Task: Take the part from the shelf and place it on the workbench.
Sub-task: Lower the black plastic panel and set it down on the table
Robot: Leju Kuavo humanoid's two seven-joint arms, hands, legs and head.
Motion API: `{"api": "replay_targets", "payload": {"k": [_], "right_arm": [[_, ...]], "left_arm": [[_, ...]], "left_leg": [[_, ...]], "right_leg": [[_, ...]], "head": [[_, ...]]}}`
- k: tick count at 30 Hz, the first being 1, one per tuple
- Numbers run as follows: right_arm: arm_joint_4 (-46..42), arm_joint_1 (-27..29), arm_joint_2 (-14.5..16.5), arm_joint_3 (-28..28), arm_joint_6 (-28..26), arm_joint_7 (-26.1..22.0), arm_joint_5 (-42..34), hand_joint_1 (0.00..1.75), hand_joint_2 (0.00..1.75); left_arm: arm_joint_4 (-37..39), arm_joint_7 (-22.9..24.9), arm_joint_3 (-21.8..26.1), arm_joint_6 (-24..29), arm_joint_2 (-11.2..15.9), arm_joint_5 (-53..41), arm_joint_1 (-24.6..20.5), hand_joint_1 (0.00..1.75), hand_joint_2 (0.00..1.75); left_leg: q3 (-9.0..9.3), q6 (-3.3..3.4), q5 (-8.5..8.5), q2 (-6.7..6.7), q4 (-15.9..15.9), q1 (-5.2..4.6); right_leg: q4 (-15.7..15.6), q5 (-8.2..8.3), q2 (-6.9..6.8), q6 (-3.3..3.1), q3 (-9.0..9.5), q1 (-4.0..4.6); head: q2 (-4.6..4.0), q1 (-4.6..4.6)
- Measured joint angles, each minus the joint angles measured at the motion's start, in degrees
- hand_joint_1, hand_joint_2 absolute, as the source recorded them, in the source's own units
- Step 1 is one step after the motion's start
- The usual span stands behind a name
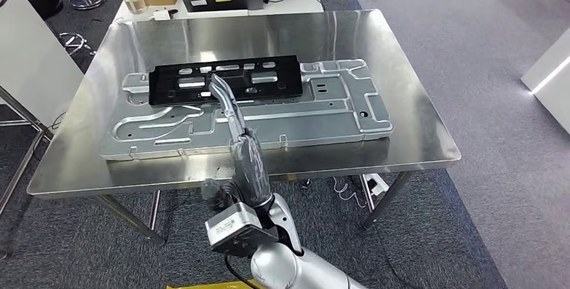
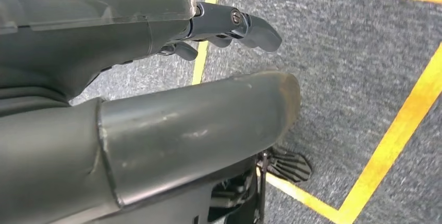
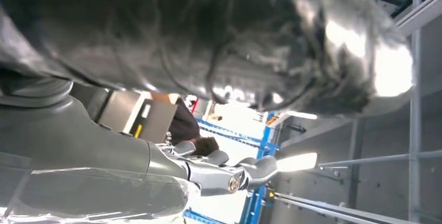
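The part (image 1: 232,117), a black plastic frame, is on the table, and my right hand (image 1: 250,168) is empty. My fingers are stretched out and hold nothing, and their line runs away from me, tilting slightly to the left. My fingertips hang above the black plastic frame (image 1: 225,79) that lies on the large stamped metal panel (image 1: 249,117) on the table (image 1: 417,134). I cannot tell whether they touch the frame or hang just above it.

In my right wrist view my thumb (image 3: 208,36) passes as a dark, shiny bulk close over my hand (image 3: 156,177), with my fingers stretched out by it.

My left hand (image 2: 156,78) hangs low over the grey carpet with its yellow floor lines (image 2: 396,140), holding nothing, its fingers loosely apart.

As I judge it, the part is already on the table, so no set-down is left to do.
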Motion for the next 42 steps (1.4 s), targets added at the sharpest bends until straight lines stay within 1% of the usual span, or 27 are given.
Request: {"api": "replay_targets", "payload": {"k": [3,4,5,6,8,10,12,14,15,17,18,19,20,22,23,24,26,27,29,30,32,34,35,36,37,40,42], "right_arm": [[-0.5,3.6,-1.1,0.0,-0.6,-2.8,-1.9,0.00,0.00],[-0.6,4.9,-1.6,0.0,-0.6,-3.8,-2.7,0.00,0.00],[-0.6,6.1,-2.2,-0.1,-0.4,-4.7,-3.5,0.00,0.00],[-0.6,7.3,-2.9,-0.4,0.1,-5.5,-4.4,0.00,0.00],[-0.6,9.3,-3.8,-1.4,1.1,-6.9,-6.0,0.00,0.00],[-0.3,11.2,-4.2,-3.1,1.5,-7.0,-7.0,0.00,0.00],[1.2,14.1,-4.2,-6.2,0.8,-5.9,-8.0,0.00,0.00],[4.1,17.8,-4.3,-10.0,0.2,-6.4,-10.0,0.00,0.00],[5.9,19.1,-4.3,-11.8,0.3,-7.9,-11.3,0.00,0.00],[9.9,20.3,-4.1,-15.1,1.6,-11.3,-13.3,0.00,0.00],[12.1,20.5,-4.0,-17.0,2.6,-12.2,-13.6,0.00,0.00],[14.3,20.8,-3.9,-19.1,3.5,-12.5,-13.3,0.00,0.00],[16.7,21.0,-3.8,-21.5,4.1,-12.3,-12.5,0.00,0.00],[21.7,21.0,-3.8,-26.1,4.3,-11.7,-9.5,0.00,0.00],[24.1,20.8,-3.8,-28.0,3.9,-11.5,-7.8,0.00,0.00],[26.2,20.5,-3.8,-29.5,3.5,-11.3,-6.3,0.00,0.00],[30.9,19.4,-3.8,-31.9,1.7,-11.1,-3.6,0.00,0.00],[33.6,18.5,-3.8,-33.1,0.7,-11.0,-2.6,0.00,0.00],[39.7,16.7,-3.8,-36.1,-1.5,-11.0,-1.2,0.00,0.00],[42.4,15.9,-3.8,-37.3,-2.3,-10.9,-0.9,0.00,0.00],[48.3,14.6,-4.2,-39.8,-4.2,-9.6,0.2,0.00,0.00],[54.3,13.8,-5.0,-42.1,-5.6,-5.9,2.6,0.00,0.00],[57.0,13.6,-5.5,-43.2,-6.0,-3.6,4.1,0.00,0.00],[59.5,13.6,-6.1,-44.1,-6.1,-1.3,5.4,0.00,0.00],[62.0,13.6,-6.7,-45.0,-6.0,0.7,6.4,0.00,0.00],[68.0,13.8,-8.3,-47.3,-4.5,5.8,7.4,0.00,0.00],[70.7,14.4,-9.1,-48.4,-3.0,8.0,7.3,0.00,0.00]], "left_arm": [[0.0,-0.8,0.3,-0.1,0.1,1.0,0.4,0.00,0.00],[0.0,-1.1,0.5,-0.1,0.1,1.3,0.6,0.00,0.00],[0.0,-1.3,0.8,-0.2,0.2,1.7,0.8,0.00,0.00],[0.0,-1.5,1.1,-0.3,0.2,2.0,1.1,0.00,0.00],[0.0,-1.7,1.5,-0.5,0.3,2.5,1.5,0.00,0.00],[0.0,-1.9,1.8,-0.8,0.4,3.1,1.8,0.00,0.00],[0.0,-2.3,2.4,-1.3,0.5,3.7,2.1,0.00,0.00],[0.0,-2.6,3.1,-1.7,0.8,3.9,2.6,0.00,0.00],[0.0,-2.7,3.4,-1.8,0.9,3.7,2.9,0.00,0.00],[0.0,-2.8,4.0,-2.2,1.2,3.2,3.2,0.00,0.00],[0.0,-2.8,4.3,-2.3,1.2,3.0,3.3,0.00,0.00],[0.0,-2.8,4.5,-2.4,1.3,2.9,3.3,0.00,0.00],[0.0,-2.8,4.7,-2.5,1.3,2.7,3.2,0.00,0.00],[0.0,-2.7,4.8,-2.6,1.4,2.5,3.2,0.00,0.00],[0.0,-2.7,4.9,-2.6,1.5,2.4,3.3,0.00,0.00],[0.0,-2.7,4.9,-2.6,1.5,2.3,3.2,0.00,0.00],[0.0,-2.6,4.9,-2.6,1.6,2.1,3.0,0.00,0.00],[0.0,-2.6,4.9,-2.6,1.6,2.0,2.8,0.00,0.00],[0.0,-2.5,5.0,-2.5,1.6,1.8,2.8,0.00,0.00],[0.0,-2.5,5.0,-2.5,1.6,1.8,2.9,0.00,0.00],[0.0,-2.3,5.0,-2.5,1.6,1.5,2.9,0.00,0.00],[0.0,-2.1,5.0,-2.5,1.6,1.3,2.7,0.00,0.00],[0.0,-2.0,5.0,-2.5,1.6,1.2,2.7,0.00,0.00],[0.0,-1.8,5.0,-2.5,1.6,1.2,2.8,0.00,0.00],[0.0,-1.7,5.0,-2.5,1.6,1.1,2.8,0.00,0.00],[0.0,-1.5,5.0,-2.4,1.4,1.0,2.8,0.00,0.00],[0.0,-1.4,5.0,-2.4,1.2,1.0,2.7,0.00,0.00]], "left_leg": [[-2.15,0.99,2.11,0.25,-0.2,0.04],[-3.07,1.01,2.76,0.29,-0.1,-0.02],[-4.03,0.99,3.37,0.33,0.0,-0.04],[-5.03,0.88,3.94,0.38,0.2,-0.03],[-6.95,0.51,4.88,0.44,1.0,0.00],[-8.18,-0.06,5.55,0.43,1.9,-0.11],[-8.41,-0.78,6.33,0.38,2.0,-0.13],[-8.55,-1.54,6.76,0.14,1.8,0.03],[-9.00,-1.87,5.63,0.03,2.5,0.12],[-10.46,-2.32,0.30,-0.11,6.8,0.32],[-11.18,-2.50,-2.63,-0.10,10.2,0.34],[-11.64,-2.68,-4.46,-0.10,13.6,0.36],[-11.74,-2.83,-4.74,-0.09,16.3,0.38],[-10.02,-3.04,-0.94,0.08,17.5,0.50],[-7.92,-3.11,1.12,0.50,15.5,0.60],[-5.48,-3.22,1.85,1.22,12.4,0.63],[-0.38,-2.55,-0.72,2.62,4.8,0.21],[0.84,-1.90,-2.21,2.82,2.5,-0.06],[1.29,-0.24,-2.84,2.25,0.7,-0.32],[1.05,0.33,-2.44,1.89,0.6,-0.34],[0.40,1.36,-1.50,1.22,0.5,-0.33],[-0.54,1.95,-0.64,0.32,0.6,-0.58],[-0.99,2.10,-0.28,-0.32,0.7,-0.78],[-1.36,2.20,-0.02,-1.02,0.7,-1.00],[-1.60,2.22,0.17,-1.81,0.8,-1.22],[-1.93,2.17,0.48,-3.77,1.1,-1.60],[-2.34,1.81,0.72,-4.71,1.1,-1.35]], "right_leg": [[8.5,-8.73,0.19,0.74,-1.78,-0.19],[11.4,-10.31,0.18,0.95,-1.90,-0.29],[13.3,-10.42,0.17,1.12,-1.55,-0.43],[13.6,-9.25,0.15,1.26,-0.51,-0.59],[9.0,-6.40,0.08,1.27,4.10,-0.91],[1.0,-7.22,-0.01,0.87,9.79,-0.81],[-3.2,-8.80,-0.07,0.18,12.22,-0.41],[-3.8,-7.88,-0.30,-0.73,11.67,-0.43],[-3.9,-7.11,-0.42,-1.30,11.10,-0.52],[-4.1,-5.54,-0.66,-2.08,9.53,-0.70],[-4.1,-4.86,-0.80,-2.27,8.64,-0.66],[-4.0,-4.29,-1.11,-2.24,7.76,-0.61],[-3.9,-3.76,-1.52,-2.14,6.89,-0.58],[-3.5,-2.88,-2.64,-1.80,5.13,-0.67],[-3.1,-2.50,-3.19,-1.53,4.32,-0.74],[-2.7,-2.19,-3.69,-1.25,3.66,-0.76],[-1.9,-1.75,-4.61,-0.58,2.96,-0.61],[-1.8,-1.49,-5.06,-0.22,2.90,-0.49],[-1.7,-1.00,-5.91,0.60,2.92,-0.56],[-1.4,-1.28,-5.50,1.00,2.78,-0.72],[2.3,-4.46,-3.04,1.54,1.27,-0.99],[9.7,-9.10,-0.80,1.67,-1.42,-1.03],[12.5,-10.33,-0.48,1.58,-2.28,-0.97],[13.6,-10.41,-0.34,1.34,-2.24,-0.85],[12.3,-9.40,-0.16,0.93,-1.08,-0.62],[1.3,-5.05,2.45,-1.36,5.29,0.18],[-2.3,-4.54,3.70,-2.28,7.00,0.46]], "head": [[0.00,0.11],[0.00,0.10],[0.00,0.11],[0.00,0.11],[0.00,0.11],[0.00,0.07],[0.00,0.05],[0.00,0.05],[0.00,0.01],[0.00,-0.08],[0.00,-0.11],[0.00,-0.11],[0.00,-0.11],[0.00,-0.11],[0.00,-0.11],[0.00,-0.12],[0.00,-0.11],[0.00,-0.09],[0.00,-0.09],[0.00,-0.09],[0.00,-0.09],[0.00,-0.09],[0.00,-0.10],[0.00,-0.10],[0.00,-0.10],[0.00,-0.15],[0.00,-0.15]]}}
